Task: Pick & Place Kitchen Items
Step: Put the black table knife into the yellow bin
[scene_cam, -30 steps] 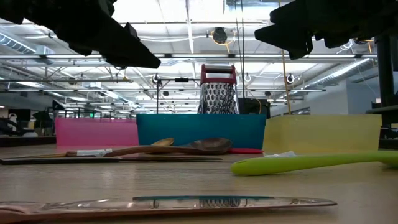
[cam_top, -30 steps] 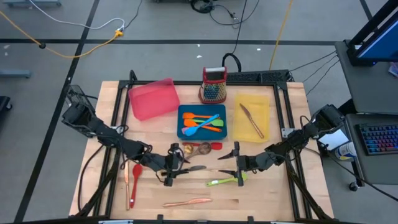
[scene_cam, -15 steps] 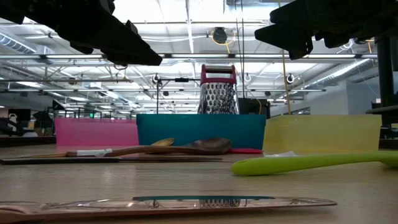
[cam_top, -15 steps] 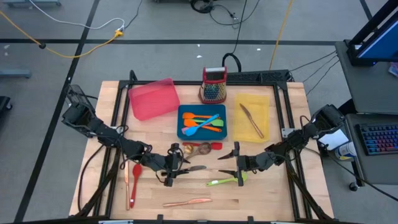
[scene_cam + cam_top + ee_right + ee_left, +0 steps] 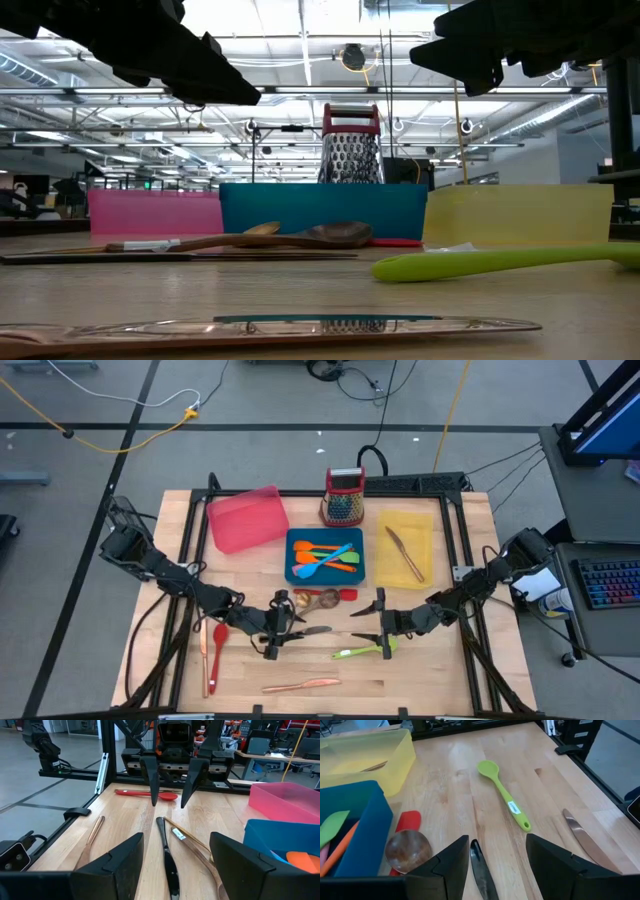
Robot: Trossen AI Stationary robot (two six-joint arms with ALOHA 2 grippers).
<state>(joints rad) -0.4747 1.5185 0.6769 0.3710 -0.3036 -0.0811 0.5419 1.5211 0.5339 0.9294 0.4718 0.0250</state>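
Note:
My left gripper (image 5: 272,630) is open above the table, and its fingers stand on either side of the handle end of a dark knife (image 5: 481,870) that lies flat on the wood. My right gripper (image 5: 378,623) is open and empty, facing the left one across the knife (image 5: 167,855). A green spoon (image 5: 358,651) and a copper-toned knife (image 5: 300,685) lie nearer the front edge. A red spoon (image 5: 218,640) and a copper utensil (image 5: 204,655) lie at the left. Two wooden spoons (image 5: 312,598) and a red spatula (image 5: 346,594) lie in front of the blue tray (image 5: 294,572).
The blue tray holds orange, blue and green utensils (image 5: 325,558). The yellow tray (image 5: 425,520) holds one brown knife (image 5: 404,553). A pink tray (image 5: 245,518) and a box grater (image 5: 344,497) stand at the back. Bare wood shows along the front edge.

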